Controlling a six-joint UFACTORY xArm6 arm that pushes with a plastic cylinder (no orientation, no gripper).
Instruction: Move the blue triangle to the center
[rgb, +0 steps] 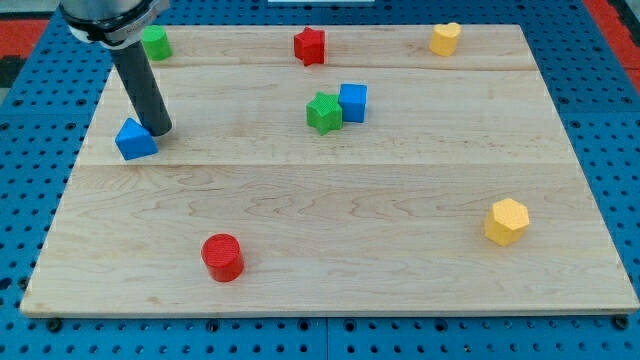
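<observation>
— Looking at the left side of the wooden board (330, 230), what do you make out?

— A blue triangle (134, 139) sits near the view's left edge, a bit above the middle height. It is well apart from the board's centre.

— And the rod?

— The dark rod (143, 85) comes down from the view's top left, slightly slanted. The robot would call it "my tip" (160, 131): its lower end rests on the board just at the triangle's upper right corner, touching it or very nearly. I cannot tell which. It has no jaws to open or close, and it holds nothing; it only stands against the block.

— What else is on the board?

— Near the middle, a green star (323, 113) and a blue cube (353, 102) sit touching, the cube to the view's right. Along the top edge are a green block (156, 42), partly behind the rod, a red star (310, 45) and a yellow heart-shaped block (446, 38). A red cylinder (222, 257) stands toward the view's bottom left, and a yellow hexagon (507, 221) toward the bottom right.
</observation>
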